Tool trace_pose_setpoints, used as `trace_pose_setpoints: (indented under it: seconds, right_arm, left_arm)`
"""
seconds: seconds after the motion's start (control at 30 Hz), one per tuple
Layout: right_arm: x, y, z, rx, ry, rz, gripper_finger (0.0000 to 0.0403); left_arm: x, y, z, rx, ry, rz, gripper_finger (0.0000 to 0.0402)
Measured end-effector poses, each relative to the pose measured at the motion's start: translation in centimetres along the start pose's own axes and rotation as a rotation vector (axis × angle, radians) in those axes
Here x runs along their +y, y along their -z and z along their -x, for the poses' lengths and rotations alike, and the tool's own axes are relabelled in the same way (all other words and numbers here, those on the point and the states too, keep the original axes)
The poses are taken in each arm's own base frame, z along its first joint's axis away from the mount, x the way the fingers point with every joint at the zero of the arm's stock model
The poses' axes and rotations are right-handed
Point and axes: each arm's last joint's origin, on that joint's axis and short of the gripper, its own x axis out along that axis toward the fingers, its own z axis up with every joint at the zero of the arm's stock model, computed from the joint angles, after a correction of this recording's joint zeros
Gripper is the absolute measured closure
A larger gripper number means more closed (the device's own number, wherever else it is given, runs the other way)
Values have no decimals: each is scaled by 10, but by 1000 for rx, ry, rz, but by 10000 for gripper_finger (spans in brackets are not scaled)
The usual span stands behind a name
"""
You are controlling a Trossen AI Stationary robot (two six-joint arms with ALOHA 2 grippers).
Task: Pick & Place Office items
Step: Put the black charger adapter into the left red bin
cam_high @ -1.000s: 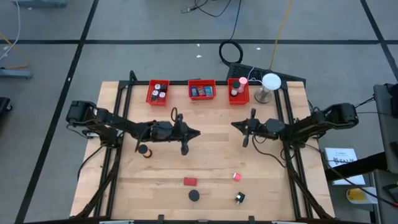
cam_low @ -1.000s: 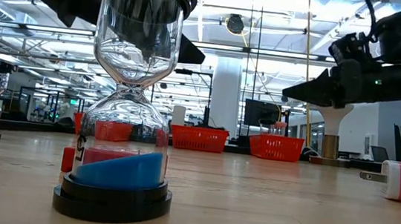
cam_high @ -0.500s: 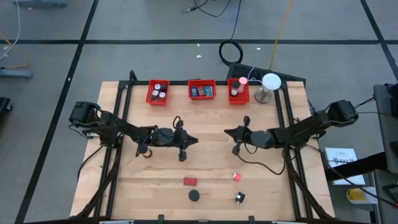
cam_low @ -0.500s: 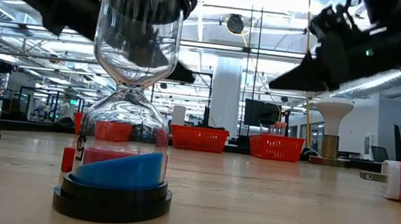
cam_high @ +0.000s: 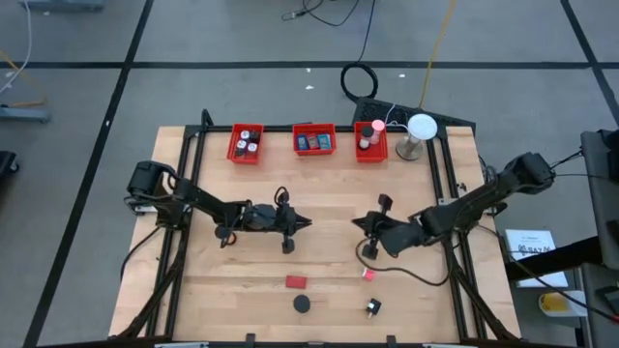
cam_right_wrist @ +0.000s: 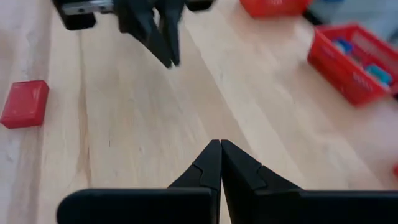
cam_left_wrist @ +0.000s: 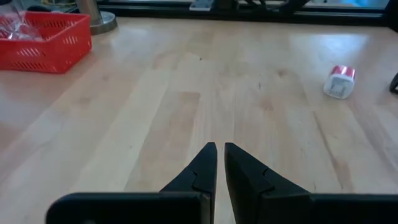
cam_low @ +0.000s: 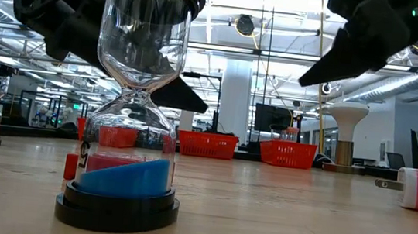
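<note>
The office items lie near the table's near edge in the high view: a red block [cam_high: 296,281], a black-capped hourglass with blue sand [cam_high: 303,304] standing upright on its base [cam_low: 117,205], a small pink and white piece [cam_high: 368,274] and a black and white bit [cam_high: 373,308]. My left gripper [cam_high: 306,222] hovers shut over the table's middle, above and beyond the red block. My right gripper [cam_high: 356,222] faces it from the right, shut, beyond the pink piece. In the right wrist view the red block [cam_right_wrist: 25,102] lies off to one side of my shut fingers [cam_right_wrist: 220,147].
Three red bins [cam_high: 246,143] [cam_high: 313,139] [cam_high: 370,141] stand in a row along the far edge and hold small items. A white round lamp [cam_high: 420,129] stands at the far right corner. Bare wood [cam_high: 329,251] lies between the grippers and the near items.
My right gripper has moved toward the table's near edge, closing in on the pink piece. My left gripper has drifted a little toward the near edge. No item on the table has moved.
</note>
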Motion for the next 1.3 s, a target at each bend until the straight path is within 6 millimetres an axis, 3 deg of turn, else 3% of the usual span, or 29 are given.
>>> trace_pose_setpoints:
  seconds: [0.23,0.5,0.63,1.03,1.3]
  right_arm:
    - [10,-14,18,210,56,-96,403]
    - [20,-24,21,535,113,-221,403]
    - [27,-30,24,667,61,-245,403]
    - [62,-39,51,731,-211,-176,403]
    - [88,-16,55,881,-212,-237,403]
  left_arm:
    - [4,-12,0,-118,-6,29,366]
    - [9,-21,0,-202,-18,46,366]
    - [15,-24,0,-226,-36,55,366]
    - [15,-22,0,-209,-36,79,366]
    - [16,-23,0,-214,-41,48,366]
